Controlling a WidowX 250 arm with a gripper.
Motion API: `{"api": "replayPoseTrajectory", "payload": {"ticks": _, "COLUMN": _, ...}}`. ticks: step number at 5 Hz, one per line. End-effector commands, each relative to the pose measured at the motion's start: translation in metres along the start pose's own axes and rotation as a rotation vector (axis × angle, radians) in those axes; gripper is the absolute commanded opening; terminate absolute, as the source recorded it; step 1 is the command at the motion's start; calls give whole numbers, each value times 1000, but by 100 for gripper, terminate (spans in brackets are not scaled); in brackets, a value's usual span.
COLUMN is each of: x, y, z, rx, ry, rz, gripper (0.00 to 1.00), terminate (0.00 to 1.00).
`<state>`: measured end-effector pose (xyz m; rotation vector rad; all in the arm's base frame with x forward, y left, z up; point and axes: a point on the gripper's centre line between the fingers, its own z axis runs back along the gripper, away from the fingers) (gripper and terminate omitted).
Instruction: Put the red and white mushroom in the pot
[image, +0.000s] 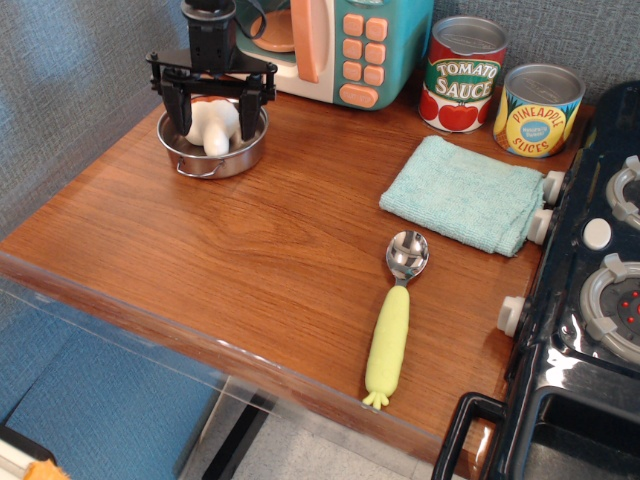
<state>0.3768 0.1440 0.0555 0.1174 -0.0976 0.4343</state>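
Observation:
The shiny steel pot (212, 163) stands at the back left of the wooden counter. The red and white mushroom (213, 124) lies inside it, mostly white, with a bit of red showing at its top. My black gripper (211, 112) hangs right over the pot with its fingers (177, 108) spread wide on either side of the mushroom. The fingers do not press on the mushroom, so the gripper is open.
A teal toy microwave (345, 45) stands just behind the pot. A tomato sauce can (462, 73) and a pineapple can (537, 108) stand at the back right. A teal cloth (465, 194), a yellow-handled spoon (394, 320) and a black toy stove (590, 300) are to the right.

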Motion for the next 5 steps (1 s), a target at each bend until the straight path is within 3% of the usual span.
{"api": "replayPoseTrajectory", "payload": {"ticks": 1, "x": -7, "y": -27, "z": 68, "rx": -72, "ry": -86, "rz": -109, "gripper": 100, "terminate": 0}}
{"api": "replayPoseTrajectory", "payload": {"ticks": 2, "x": -8, "y": -42, "z": 61, "rx": -91, "ry": -51, "rz": -273, "gripper": 100, "terminate": 0}}
{"api": "replayPoseTrajectory", "payload": {"ticks": 3, "x": -9, "y": -51, "z": 56, "rx": -77, "ry": -68, "rz": -359, "gripper": 100, "terminate": 0}}
{"api": "replayPoseTrajectory", "payload": {"ticks": 4, "x": -9, "y": -51, "z": 56, "rx": -77, "ry": -68, "rz": -359, "gripper": 100, "terminate": 0}}
{"api": "replayPoseTrajectory", "payload": {"ticks": 5, "x": -9, "y": -51, "z": 56, "rx": -77, "ry": -68, "rz": -359, "gripper": 100, "terminate": 100}}
